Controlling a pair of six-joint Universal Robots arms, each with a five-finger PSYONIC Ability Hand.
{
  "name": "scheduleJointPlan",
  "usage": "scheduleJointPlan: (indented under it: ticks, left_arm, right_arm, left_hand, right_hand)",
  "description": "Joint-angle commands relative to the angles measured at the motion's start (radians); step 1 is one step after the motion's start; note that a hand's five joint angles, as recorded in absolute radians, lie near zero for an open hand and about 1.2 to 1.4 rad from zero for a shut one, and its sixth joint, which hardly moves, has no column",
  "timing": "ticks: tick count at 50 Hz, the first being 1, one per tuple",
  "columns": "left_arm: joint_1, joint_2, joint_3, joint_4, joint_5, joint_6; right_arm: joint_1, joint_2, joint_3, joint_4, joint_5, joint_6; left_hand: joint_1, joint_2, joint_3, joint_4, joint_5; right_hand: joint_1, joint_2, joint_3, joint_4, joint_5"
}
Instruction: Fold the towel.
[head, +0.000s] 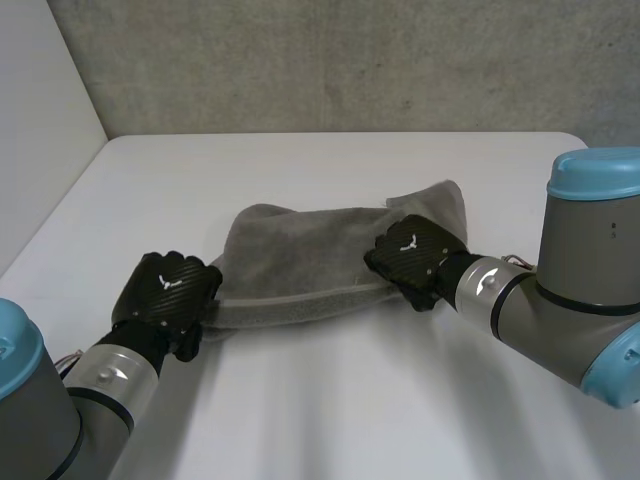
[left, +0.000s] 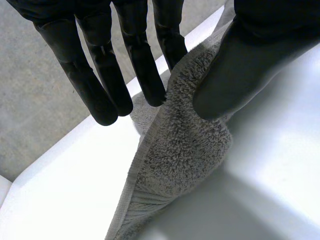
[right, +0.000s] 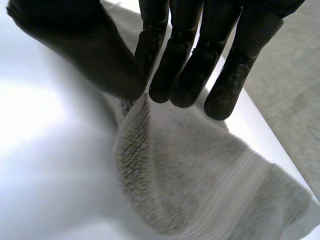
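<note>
Nearest me, my left hand (head: 165, 290) is pinching the grey towel (head: 300, 255) at its left end, catching the terry edge between thumb and fingers (left: 170, 40). My right hand (head: 412, 258) is gripping the right end likewise, thumb pressing a raised fold against the fingers. Between them the towel is lying rumpled in a long band on the white table (head: 330, 400).

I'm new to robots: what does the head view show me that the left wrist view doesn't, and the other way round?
Head view: the whole grey towel bunched across the white table, with the right robot hand gripping one end. Left wrist view: up close, the towel's edge pinched between thumb and fingers, its looped pile visible. Both: the left robot hand, the towel and the table.
</note>
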Motion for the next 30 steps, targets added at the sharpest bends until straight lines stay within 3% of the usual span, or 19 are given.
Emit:
scheduleJointPlan:
  ticks: [1, 3, 8, 13, 30]
  left_arm:
    - [0.011, -0.011, 0.033, 0.000, 0.003, -0.001]
    - [0.013, -0.017, 0.041, 0.001, 0.003, -0.003]
    - [0.019, -0.047, 0.072, 0.035, 0.003, -0.003]
    - [0.042, -0.072, 0.101, 0.044, 0.006, -0.003]
    - [0.057, -0.187, 0.199, 0.035, 0.004, -0.001]
  right_arm:
    - [0.000, 0.003, 0.000, -0.067, 0.054, 0.190]
    - [-0.003, 0.003, 0.021, -0.106, 0.089, 0.235]
    - [-0.003, -0.003, 0.078, -0.195, 0.152, 0.268]
    - [-0.006, -0.029, 0.133, -0.222, 0.202, 0.281]
    - [-0.121, -0.060, 0.274, -0.255, 0.165, 0.273]
  left_hand:
    - [-0.174, -0.174, -0.187, -0.175, -0.351]
    - [-0.180, -0.180, -0.193, -0.181, -0.357]
    - [-0.183, -0.183, -0.196, -0.184, -0.360]
    - [-0.142, -0.142, -0.155, -0.143, -0.319]
    - [-0.157, -0.156, -0.169, -0.157, -0.334]
  right_hand:
    - [-0.364, -0.369, -0.373, -0.372, -0.375]
    - [-0.548, -0.553, -0.557, -0.556, -0.559]
    - [-0.715, -0.721, -0.724, -0.724, -0.727]
    - [-0.739, -0.745, -0.748, -0.747, -0.751]
    - [-0.728, -0.733, -0.737, -0.736, -0.739]
